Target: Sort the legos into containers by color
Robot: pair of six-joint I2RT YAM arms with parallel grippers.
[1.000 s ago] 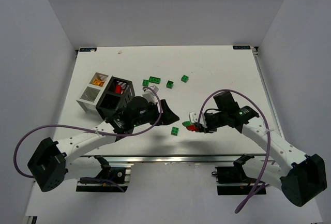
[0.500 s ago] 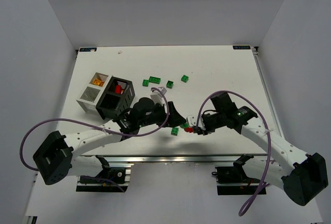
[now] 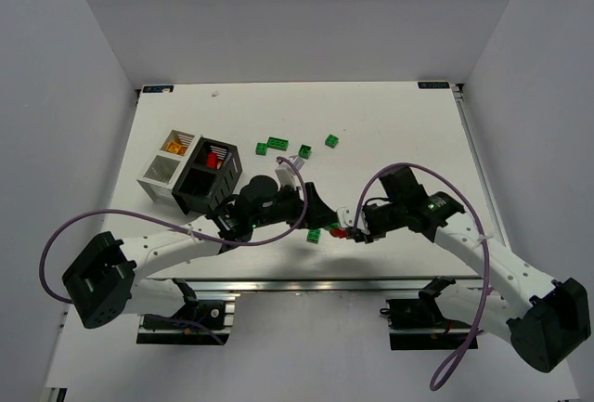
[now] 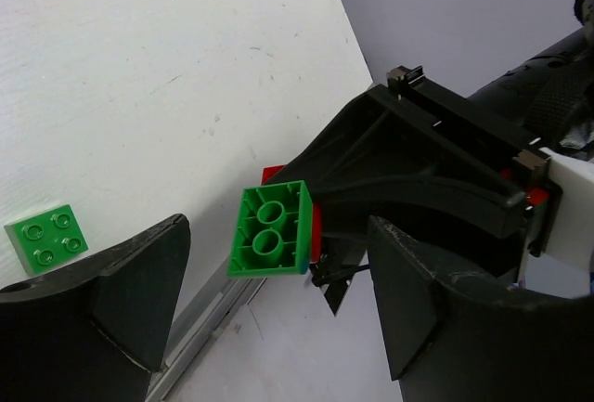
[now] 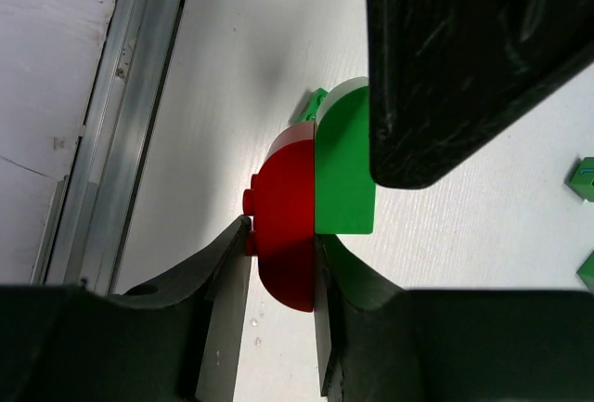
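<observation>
My right gripper (image 3: 351,229) (image 5: 281,238) is shut on a red brick (image 5: 288,226) (image 3: 342,231) that has a green brick (image 5: 345,175) (image 3: 332,226) stuck to it, held well above the table. My left gripper (image 3: 322,214) (image 4: 278,309) is open, its jaws on either side of that green brick (image 4: 272,230) without touching it. The black bin (image 3: 209,177) holds a red brick (image 3: 214,157). One white bin (image 3: 176,145) holds an orange brick; the other white bin (image 3: 160,173) stands beside it.
A loose green brick (image 3: 316,235) (image 4: 46,235) lies on the table under the grippers. Several more green bricks (image 3: 277,143) lie further back, around the table's middle. The table's near metal rail (image 5: 121,123) runs close by.
My left arm has swung right until its open jaws flank the green brick. My right gripper has shifted slightly left with the joined bricks.
</observation>
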